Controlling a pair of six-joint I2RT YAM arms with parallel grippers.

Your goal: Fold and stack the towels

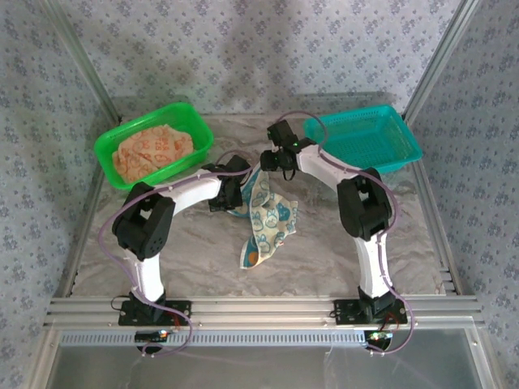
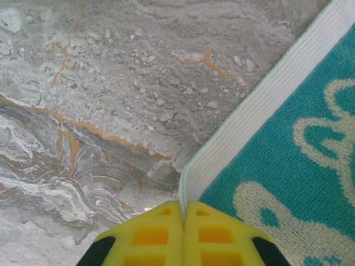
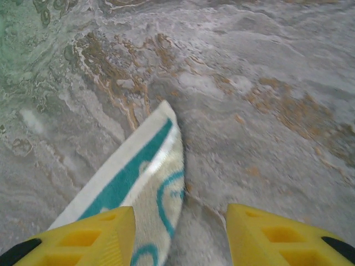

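Observation:
A cream towel with teal figures (image 1: pixel 268 220) lies crumpled at the table's middle, its upper end lying between the two grippers. My left gripper (image 1: pixel 233 191) (image 2: pixel 184 213) is shut on the towel's white hem (image 2: pixel 260 105). In the left wrist view the teal side of the towel (image 2: pixel 288 166) spreads to the right. My right gripper (image 1: pixel 273 162) (image 3: pixel 180 233) stands open above the table. A corner of the towel (image 3: pixel 150 177) lies on the table below and ahead of its yellow fingers (image 3: pixel 100 235), not yet between them. An orange towel (image 1: pixel 154 150) sits bunched in the green basket (image 1: pixel 109 144).
A teal basket (image 1: pixel 405 146) stands at the back right, just behind the right arm. The green basket is at the back left. Marbled tabletop (image 1: pixel 195 251) lies bare in front of the towel, with metal frame rails along the near edge (image 1: pixel 259 308).

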